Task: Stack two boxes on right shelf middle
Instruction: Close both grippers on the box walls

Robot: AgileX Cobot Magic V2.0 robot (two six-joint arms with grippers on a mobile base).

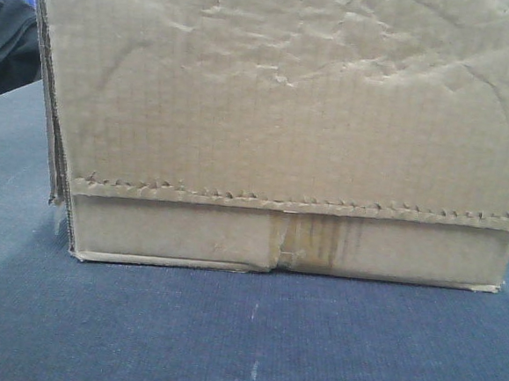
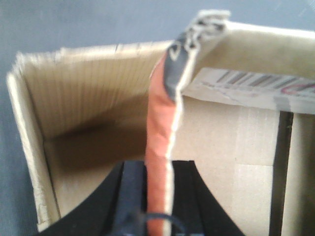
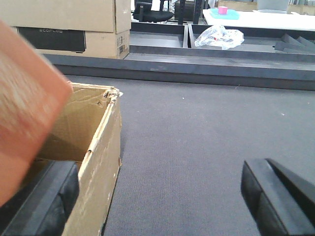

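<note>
A large, plain, wrinkled box (image 1: 286,131) with a serrated tape strip fills the front view, standing on dark carpet. In the left wrist view I look down into an open-topped box (image 2: 93,113) with a barcode label (image 2: 251,83). My left gripper (image 2: 158,196) is shut on that box's upright flap (image 2: 160,128), which has a red face. My right gripper (image 3: 157,201) is open. Its left finger (image 3: 44,201) is inside a box, the box's side wall (image 3: 98,162) stands just right of it, and the right finger (image 3: 275,196) is over bare carpet. The right shelf is out of view.
Dark carpet (image 3: 197,137) stretches right of the box. A low grey step (image 3: 197,64) crosses behind it, with stacked cartons (image 3: 74,24) at the back left, a plastic bag (image 3: 219,37) and a white table (image 3: 256,17). A black object (image 1: 11,39) sits at the left.
</note>
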